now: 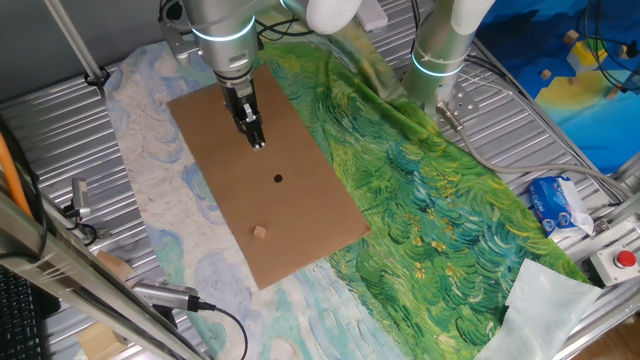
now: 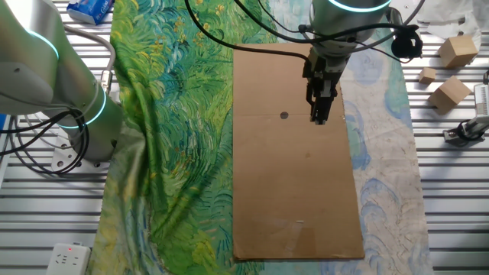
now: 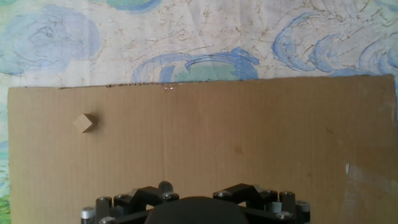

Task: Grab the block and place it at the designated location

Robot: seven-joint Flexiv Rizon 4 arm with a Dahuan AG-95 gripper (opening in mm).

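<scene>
The block (image 1: pixel 259 232) is a tiny tan wooden cube near the near end of the brown cardboard sheet (image 1: pixel 220 110). The designated location is a small black dot (image 1: pixel 278 179) in the middle of the sheet. My gripper (image 1: pixel 258 143) hangs well above the sheet, beyond the dot and well away from the block. Its fingers are wide open and hold nothing. In the other fixed view my gripper (image 2: pixel 319 116) is right of the dot (image 2: pixel 284 115), and the block is hidden there. In the hand view the block (image 3: pixel 83 122) lies at the upper left, and my fingers show along the bottom edge.
A green and blue painted cloth (image 1: pixel 430 190) lies under the sheet. A second robot arm (image 1: pixel 440 45) stands at the back. Larger wooden blocks (image 2: pixel 451 90) lie beside the cloth. A tissue packet (image 1: pixel 555 205) and a red button (image 1: pixel 625 260) are at the right.
</scene>
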